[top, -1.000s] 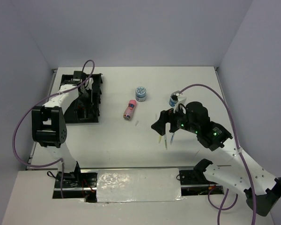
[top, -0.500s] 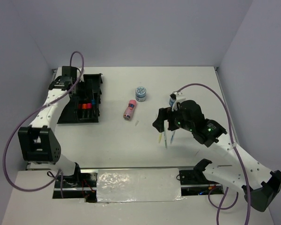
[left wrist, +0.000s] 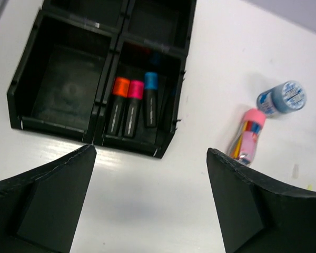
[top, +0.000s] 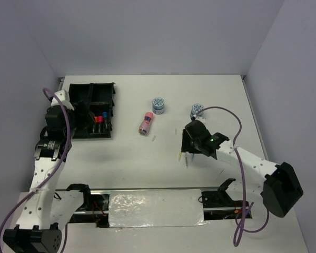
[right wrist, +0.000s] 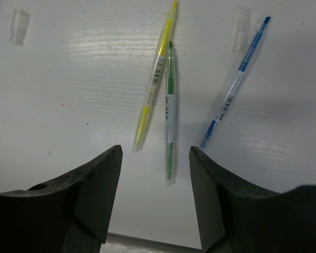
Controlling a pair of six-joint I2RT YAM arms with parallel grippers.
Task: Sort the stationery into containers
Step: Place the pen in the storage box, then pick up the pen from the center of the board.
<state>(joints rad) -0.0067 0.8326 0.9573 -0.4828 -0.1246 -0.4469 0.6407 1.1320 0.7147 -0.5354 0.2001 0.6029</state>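
The black organiser tray (top: pixel 78 132) stands at the far left. Three short markers lie in its near right compartment (left wrist: pixel 163 138), capped orange (left wrist: pixel 118 103), pink-red (left wrist: pixel 133 106) and blue (left wrist: pixel 150 98). My left gripper (left wrist: pixel 151 151) hangs open and empty above the table, just short of the tray's near edge. My right gripper (right wrist: pixel 155 150) is open, low over three thin pens on the table: yellow (right wrist: pixel 154 79), green (right wrist: pixel 170 113) and blue (right wrist: pixel 234 87). The green pen's end lies between the jaws, untouched. A pink tube (top: pixel 146 123) and two round blue-white tubs (top: pixel 158 105) (top: pixel 196 110) rest mid-table.
Two clear pen caps (right wrist: pixel 19 25) (right wrist: pixel 241 29) lie beyond the pens. A tiny pale scrap (top: pixel 154 139) sits near the pink tube. The tray's large left compartment (left wrist: pixel 63 84) holds nothing. Grey walls close in the table on three sides.
My left gripper opened, left the markers in the tray and moved up and a little to the left. My right gripper dropped lower over the pens and its jaws came closer together.
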